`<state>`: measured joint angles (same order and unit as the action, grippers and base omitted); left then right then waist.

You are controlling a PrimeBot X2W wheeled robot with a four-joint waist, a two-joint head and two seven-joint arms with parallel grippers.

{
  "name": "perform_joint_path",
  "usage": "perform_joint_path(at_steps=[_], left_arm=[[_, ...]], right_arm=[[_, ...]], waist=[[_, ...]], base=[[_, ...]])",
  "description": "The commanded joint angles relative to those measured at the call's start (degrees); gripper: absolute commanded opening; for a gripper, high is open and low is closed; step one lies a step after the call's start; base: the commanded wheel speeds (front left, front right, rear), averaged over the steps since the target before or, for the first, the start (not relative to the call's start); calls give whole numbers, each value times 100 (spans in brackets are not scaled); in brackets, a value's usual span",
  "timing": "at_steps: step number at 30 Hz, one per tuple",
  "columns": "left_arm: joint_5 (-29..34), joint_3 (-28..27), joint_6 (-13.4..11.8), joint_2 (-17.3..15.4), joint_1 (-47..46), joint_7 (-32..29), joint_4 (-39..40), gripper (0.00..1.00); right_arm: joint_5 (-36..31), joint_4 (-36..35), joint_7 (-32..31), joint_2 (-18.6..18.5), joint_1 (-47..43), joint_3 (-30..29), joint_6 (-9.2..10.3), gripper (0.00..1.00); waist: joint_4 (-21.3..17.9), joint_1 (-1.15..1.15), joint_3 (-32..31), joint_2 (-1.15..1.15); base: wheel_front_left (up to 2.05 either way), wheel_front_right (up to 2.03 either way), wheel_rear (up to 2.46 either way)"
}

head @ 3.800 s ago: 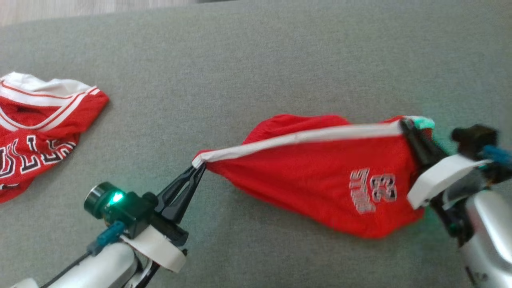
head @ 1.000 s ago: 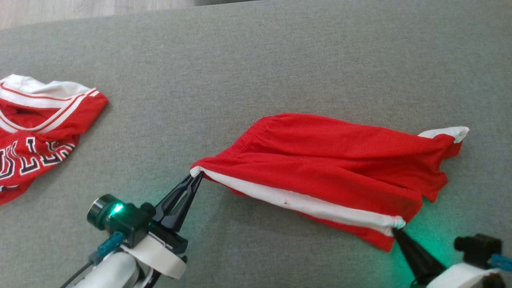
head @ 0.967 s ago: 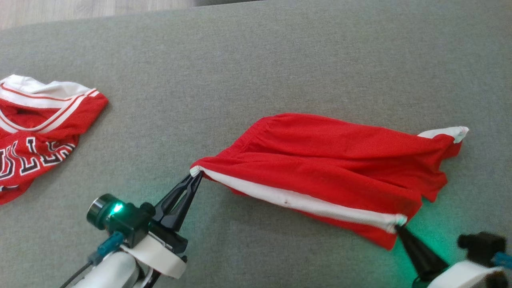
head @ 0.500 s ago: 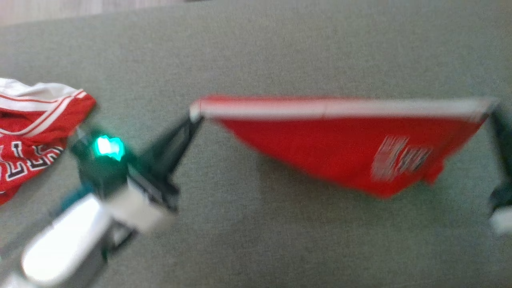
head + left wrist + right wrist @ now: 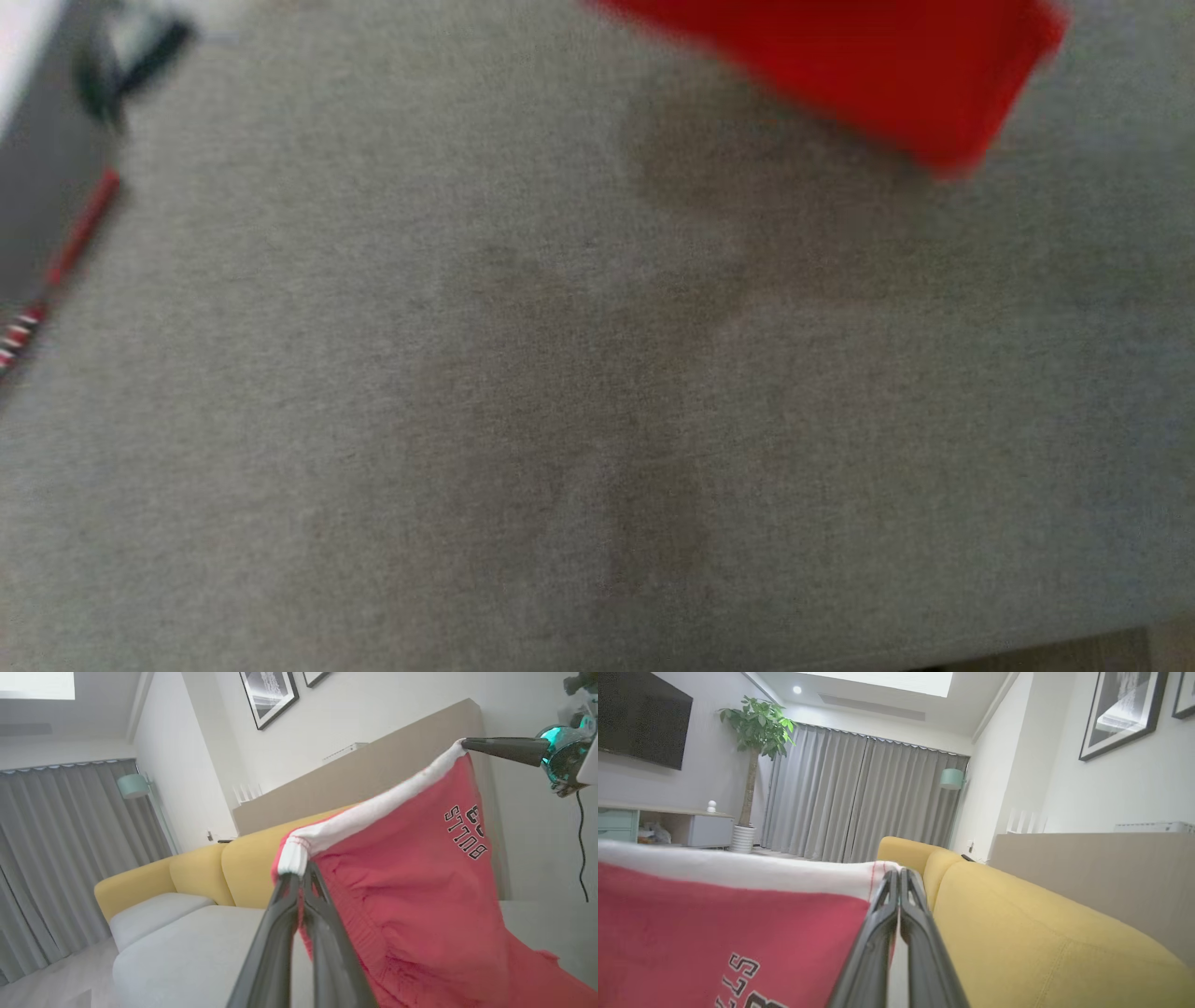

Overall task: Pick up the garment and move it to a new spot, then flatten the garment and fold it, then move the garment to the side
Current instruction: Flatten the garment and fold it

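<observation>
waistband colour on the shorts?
White waistband on red shorts; left wrist view shows it best.

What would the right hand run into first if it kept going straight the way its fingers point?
Apart from the shorts waistband pinched in its tips, the right hand points at the yellow sofa backrest. That looks first in line, though depth is hard to judge.

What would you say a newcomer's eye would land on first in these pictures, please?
Most striking are the red fabric shorts with a white waistband, stretched in the air between the left arm's dark fingers and the right arm's dark fingers, both pinching the waistband's ends. Behind them sits a mustard-yellow sofa, and the blurred head view shows a red corner over a grey fabric surface.
</observation>
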<state>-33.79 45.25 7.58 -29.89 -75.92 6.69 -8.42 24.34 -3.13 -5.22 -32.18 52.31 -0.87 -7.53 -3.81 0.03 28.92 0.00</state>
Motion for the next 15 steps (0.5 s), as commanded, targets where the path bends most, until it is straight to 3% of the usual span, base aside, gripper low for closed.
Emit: perform_joint_path(at_steps=[1, 8, 15], left_arm=[[7, -181, -11, -162, -319, 97, 0, 0], [-19, 144, -10, -140, -783, 733, -801, 0], [82, 343, -30, -613, 135, 826, -388, 0]], right_arm=[[-96, -53, 19, -52, 69, 13, 4, 0], [-459, 492, 406, -29, 849, -1, 4, 0], [-451, 95, 634, 138, -229, -329, 4, 0]], waist=[[-43, -3, 203, 0], [-73, -3, 73, 0], [-63, -3, -200, 0]], base=[[0, 0, 0], [0, 0, 0], [0, 0, 0]])
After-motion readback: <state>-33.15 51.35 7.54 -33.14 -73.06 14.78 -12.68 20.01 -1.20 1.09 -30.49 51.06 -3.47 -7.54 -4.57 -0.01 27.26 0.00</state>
